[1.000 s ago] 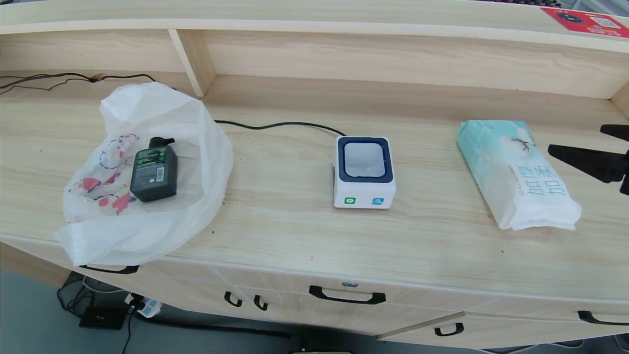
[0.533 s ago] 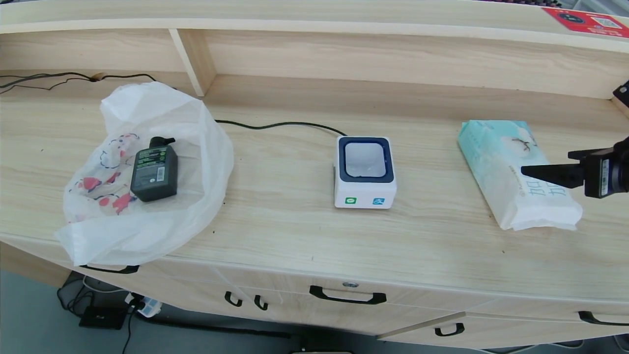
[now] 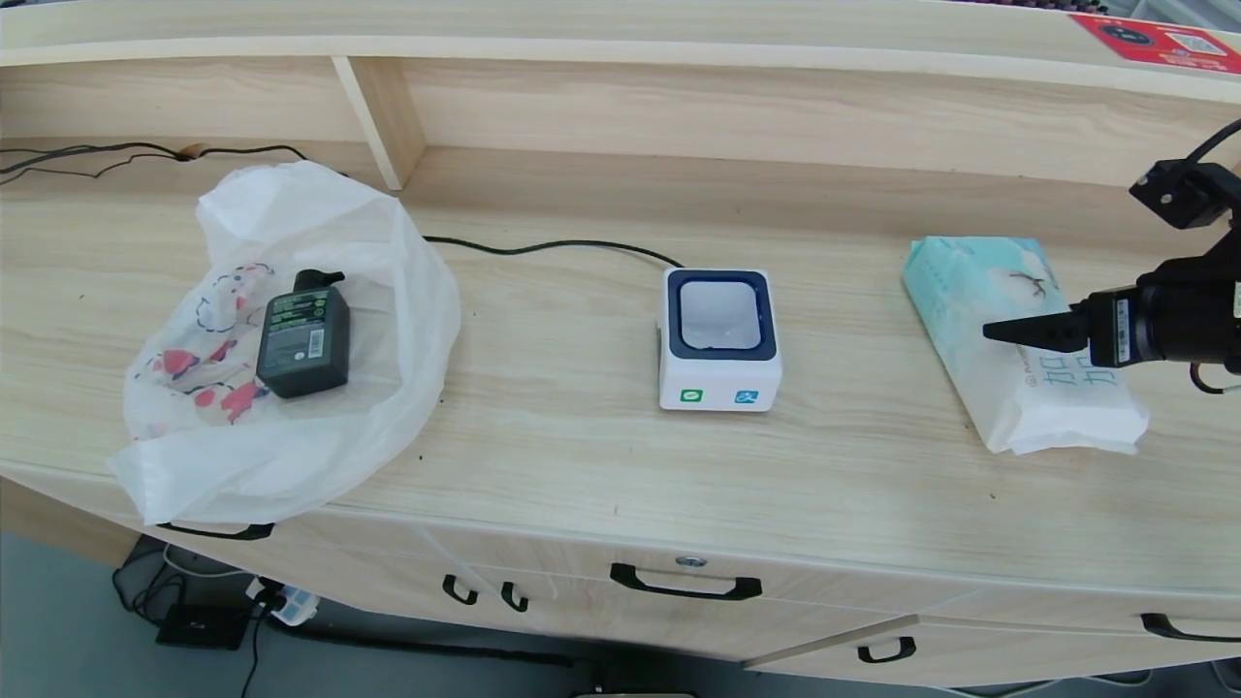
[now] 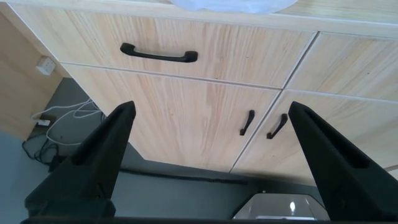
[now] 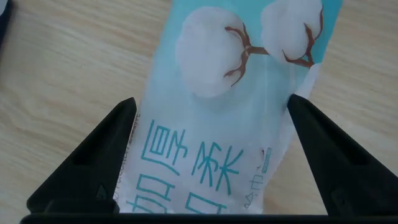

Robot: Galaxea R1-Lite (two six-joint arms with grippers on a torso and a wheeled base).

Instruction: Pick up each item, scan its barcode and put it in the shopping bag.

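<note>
A pale blue and white tissue pack (image 3: pixel 979 291) lies at the right of the wooden counter (image 3: pixel 582 456). My right gripper (image 3: pixel 999 332) hangs over its middle, open, with the fingers either side of the pack (image 5: pixel 230 81) in the right wrist view and the gripper (image 5: pixel 211 106) apart from it. A white scanner (image 3: pixel 719 339) with a blue-rimmed window stands mid-counter. At the left, the white shopping bag (image 3: pixel 291 427) lies spread open with a black bottle (image 3: pixel 304 334) in it. My left gripper (image 4: pixel 211 107) is open just off the counter's front edge, facing the drawer fronts.
A black cable (image 3: pixel 553 245) runs from the scanner back toward the left. A raised shelf with a slanted divider (image 3: pixel 380 116) backs the counter. Drawer handles (image 3: pixel 684 585) line the front below; one handle (image 4: pixel 158 55) faces the left gripper.
My right gripper has come in from the right edge, moving left until it is over the tissue pack. The bag, bottle and scanner have not moved.
</note>
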